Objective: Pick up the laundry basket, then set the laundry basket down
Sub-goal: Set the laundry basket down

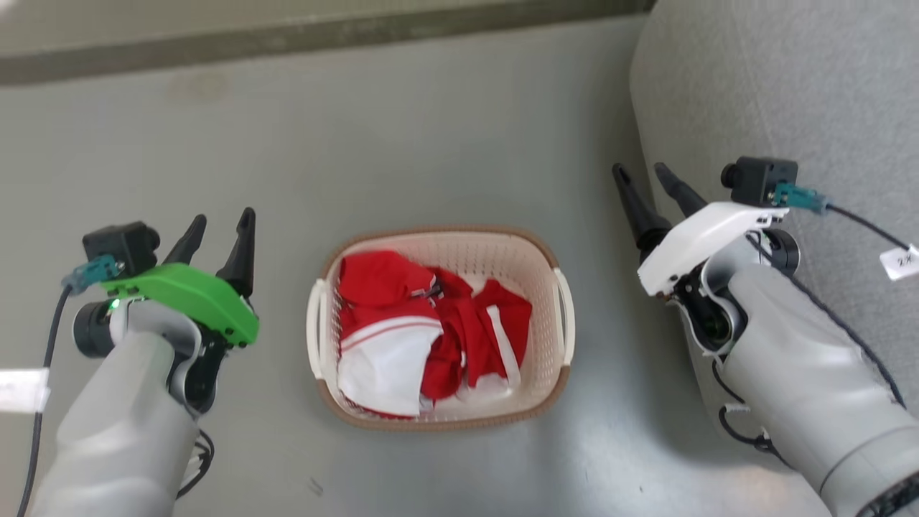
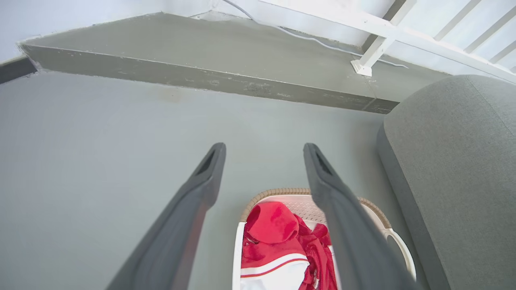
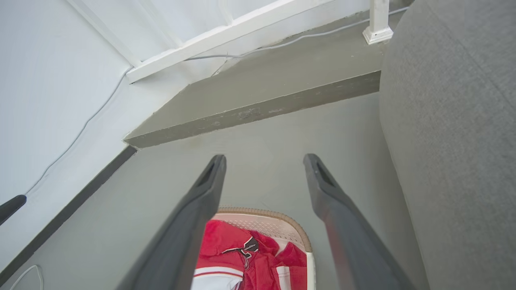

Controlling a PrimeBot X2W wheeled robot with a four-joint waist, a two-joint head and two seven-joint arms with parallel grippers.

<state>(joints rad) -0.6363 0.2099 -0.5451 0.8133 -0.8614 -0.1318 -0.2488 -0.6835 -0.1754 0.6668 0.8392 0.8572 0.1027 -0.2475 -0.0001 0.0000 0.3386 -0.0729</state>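
The laundry basket stands on the grey floor in the middle of the head view, cream-white and perforated, with a brown woven-look rim and a white loop handle on each side. Red and white clothes fill it. My left gripper hovers open to the basket's left, apart from it. To the basket's right, my right gripper is open and also clear of it. The left wrist view has the basket low between its open fingers. In the right wrist view the basket sits at the bottom edge.
A grey upholstered sofa rises close on the right, right beside my right arm. A raised grey step crosses the floor ahead, with a white railing post on it. A white wall stands to the left.
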